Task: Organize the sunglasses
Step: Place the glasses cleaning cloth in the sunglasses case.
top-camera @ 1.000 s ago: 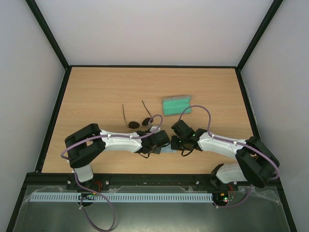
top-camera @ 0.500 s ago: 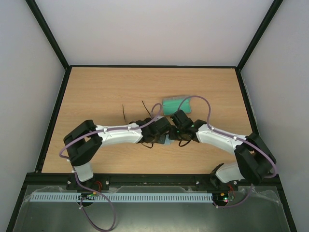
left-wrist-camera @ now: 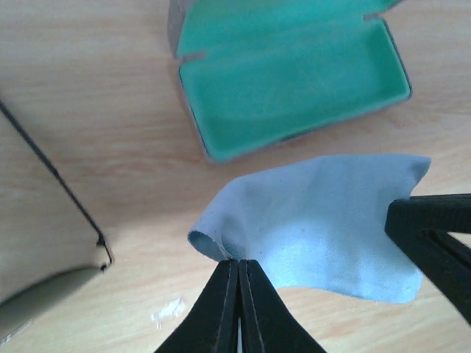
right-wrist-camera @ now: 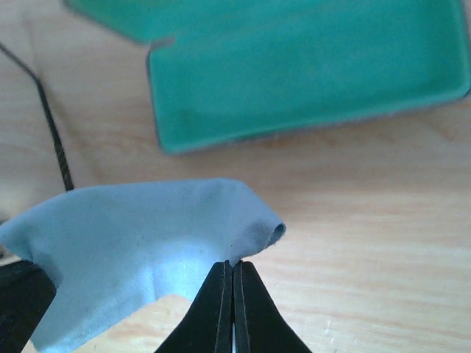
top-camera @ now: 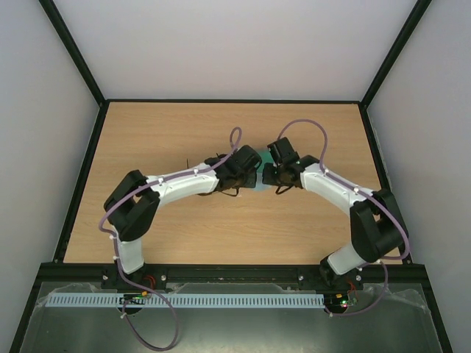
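**A:** First entry, far left?

**B:** Sunglasses (left-wrist-camera: 55, 173). They lie on the bench (top-camera: 147, 132), left of the left tool (left-wrist-camera: 239, 266). One thin temple arm and the edge of a lens show. Nothing is touching them, and they are outside the case.

**A:** Left tool?

**B:** Clenched on the left corner of the blue cloth (left-wrist-camera: 324, 228).

**A:** Cloth, condition?

**B:** Stretched between the two tools and sagging slightly in the middle. I'd say it is held by two corners to keep it spread out rather than bunched. I cannot tell whether it touches the bench.

**A:** Case?

**B:** The case (left-wrist-camera: 294, 88) sits just beyond the cloth with its lid thrown back. The green lining faces up and nothing is inside. Probably left open to receive its contents.

**A:** Right tool?

**B:** Right tool (right-wrist-camera: 233, 266). It is pinched tight on the cloth's opposite corner, facing the left tool.

**A:** Status?

**B:** By my reading, the cloth is being dealt with first. The sunglasses are not yet stowed.
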`<act>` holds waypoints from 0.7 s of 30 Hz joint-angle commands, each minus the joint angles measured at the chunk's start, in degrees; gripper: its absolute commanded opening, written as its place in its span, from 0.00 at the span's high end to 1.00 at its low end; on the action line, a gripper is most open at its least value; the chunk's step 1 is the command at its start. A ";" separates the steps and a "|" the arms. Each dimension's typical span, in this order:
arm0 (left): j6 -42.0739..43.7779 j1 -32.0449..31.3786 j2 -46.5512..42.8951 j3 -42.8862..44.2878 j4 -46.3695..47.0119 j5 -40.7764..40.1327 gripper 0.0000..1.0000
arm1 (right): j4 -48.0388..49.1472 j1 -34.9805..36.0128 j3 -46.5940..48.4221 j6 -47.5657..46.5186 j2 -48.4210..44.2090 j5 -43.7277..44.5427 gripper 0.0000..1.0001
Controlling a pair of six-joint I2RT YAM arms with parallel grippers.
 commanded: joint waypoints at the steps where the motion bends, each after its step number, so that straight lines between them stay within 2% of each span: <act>1: 1.97 2.11 3.37 3.81 1.91 1.38 0.98 | -4.32 -3.44 4.76 -5.57 3.80 1.01 0.99; 6: 1.55 3.96 7.00 7.25 4.55 2.49 0.98 | -5.29 -6.89 10.39 -9.43 9.17 2.76 0.99; 12: 1.27 4.45 11.03 12.20 6.00 2.53 0.98 | -7.51 -7.32 17.82 -13.17 16.00 5.53 0.99; 21: 1.50 5.30 16.94 18.26 5.59 2.21 0.98 | -7.67 -8.55 20.92 -14.13 20.26 6.66 0.98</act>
